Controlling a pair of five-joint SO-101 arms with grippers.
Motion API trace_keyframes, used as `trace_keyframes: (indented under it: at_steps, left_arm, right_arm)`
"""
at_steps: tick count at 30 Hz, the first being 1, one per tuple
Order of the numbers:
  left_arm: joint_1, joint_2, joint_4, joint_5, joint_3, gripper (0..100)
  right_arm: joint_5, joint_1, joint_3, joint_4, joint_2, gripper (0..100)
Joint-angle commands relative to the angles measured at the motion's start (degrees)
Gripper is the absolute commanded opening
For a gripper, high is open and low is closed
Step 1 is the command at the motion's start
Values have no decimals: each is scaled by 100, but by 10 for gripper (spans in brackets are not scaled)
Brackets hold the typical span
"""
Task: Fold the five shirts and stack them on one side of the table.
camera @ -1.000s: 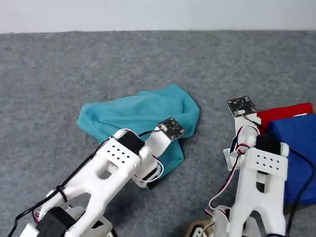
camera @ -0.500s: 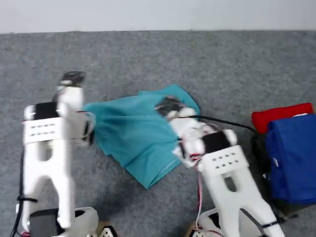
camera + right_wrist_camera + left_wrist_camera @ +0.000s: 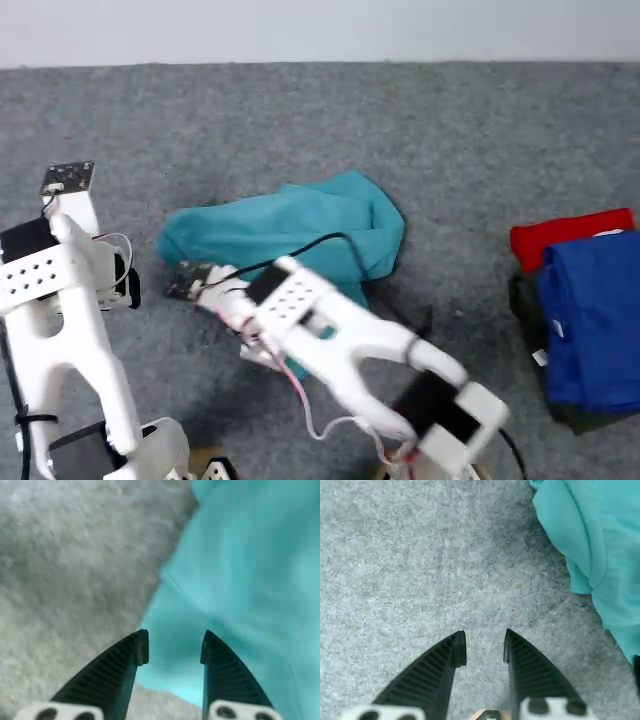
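A teal shirt (image 3: pixel 290 230) lies bunched in the middle of the grey table. My right arm (image 3: pixel 300 310) stretches across its near edge toward the left. In the right wrist view my right gripper (image 3: pixel 172 647) is open just above the teal shirt (image 3: pixel 240 580), at its border with the carpet. My left arm (image 3: pixel 60 280) stands at the left, off the cloth. My left gripper (image 3: pixel 485 650) is part shut over bare carpet, with the teal shirt (image 3: pixel 590 540) to one side. A folded blue shirt (image 3: pixel 595 310) lies on a red one (image 3: pixel 570 232) at the right.
A dark garment (image 3: pixel 524 300) peeks out under the stack at the table's right side. The grey carpet-like surface (image 3: pixel 300 120) runs bare behind the teal shirt up to the white wall. A black cable of the right arm crosses the shirt.
My left arm has swung off the teal shirt to the far left. My right arm has left the stack and swept leftward across the shirt's near edge.
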Motion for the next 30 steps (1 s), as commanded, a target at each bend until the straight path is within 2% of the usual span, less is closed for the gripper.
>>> trace_keyframes:
  at_steps: [1,8,14,20,30]
  left_arm:
    - [-44,-26,35,70,-189,123]
    - [-35,-26,0,70,48,123]
    - [-35,-26,9,70,48,123]
    - [-35,-26,18,70,48,123]
    - [-35,-26,18,70,48,123]
  right_arm:
    - [-62,-268,-642,31,576,180]
    - [-44,145,-1081,233,1323,173]
    - [-35,945,-1081,189,1429,49]
    - [-35,1842,-1090,189,1411,9]
    - [-53,3187,-1820,655,57,9]
